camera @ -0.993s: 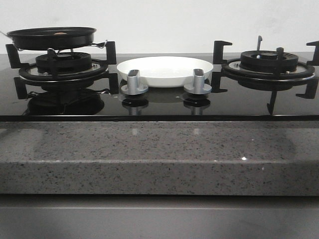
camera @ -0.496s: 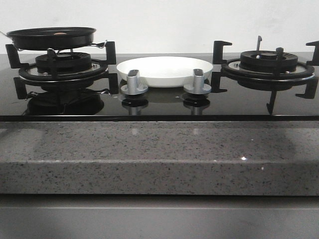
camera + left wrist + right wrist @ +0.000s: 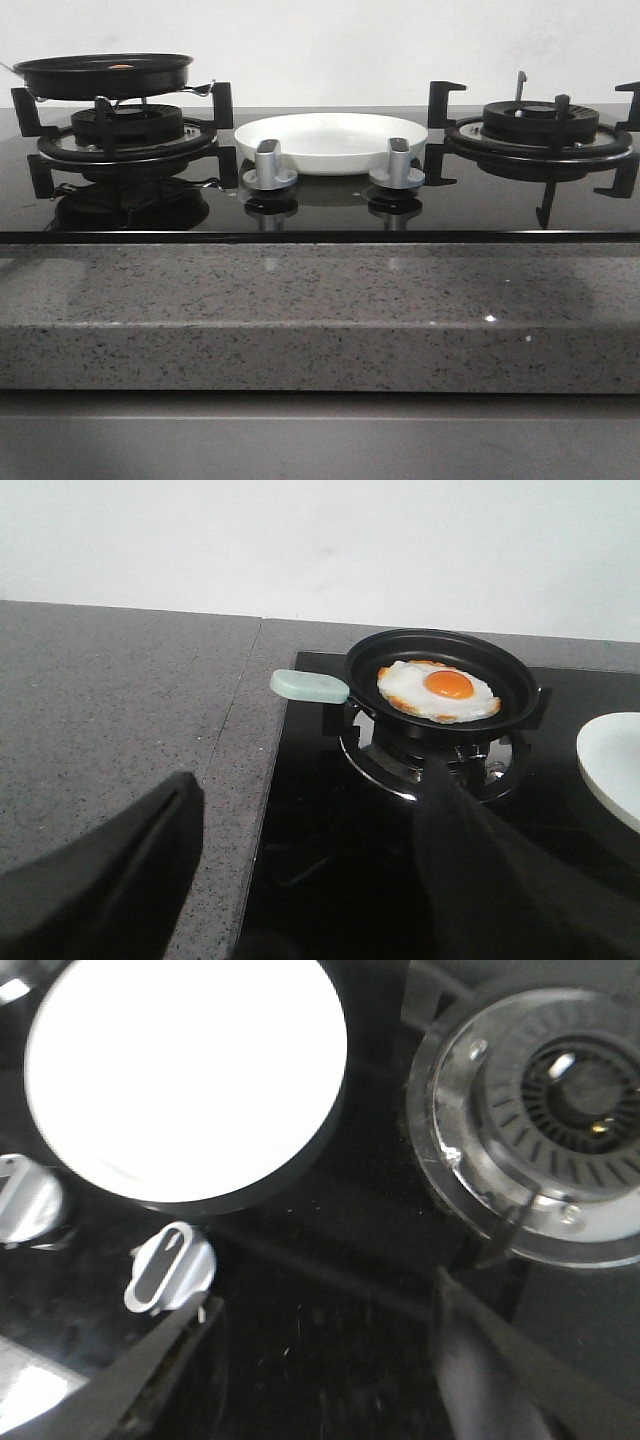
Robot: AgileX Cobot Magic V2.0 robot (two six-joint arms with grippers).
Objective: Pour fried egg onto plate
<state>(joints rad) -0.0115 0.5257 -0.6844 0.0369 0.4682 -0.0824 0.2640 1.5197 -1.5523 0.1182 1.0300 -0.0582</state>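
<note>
The fried egg (image 3: 438, 690), white with an orange yolk up, lies flat in a black frying pan (image 3: 520, 680) that sits on the left burner. The pan has a pale green handle (image 3: 308, 686) pointing toward the grey counter. In the front view only a sliver of the egg (image 3: 118, 66) shows over the pan's (image 3: 105, 78) rim. The white plate (image 3: 330, 140) rests empty on the glass hob between the two burners. My left gripper (image 3: 310, 780) hovers open short of the pan's handle, holding nothing. My right gripper (image 3: 328, 1295) is open above the hob, beside the plate (image 3: 185, 1075).
Two silver knobs (image 3: 269, 165) (image 3: 397, 163) stand in front of the plate; one knob (image 3: 168, 1268) lies close to a right finger. The right burner (image 3: 560, 1110) with its black grate (image 3: 540, 125) is bare. A speckled grey counter (image 3: 110, 710) borders the hob.
</note>
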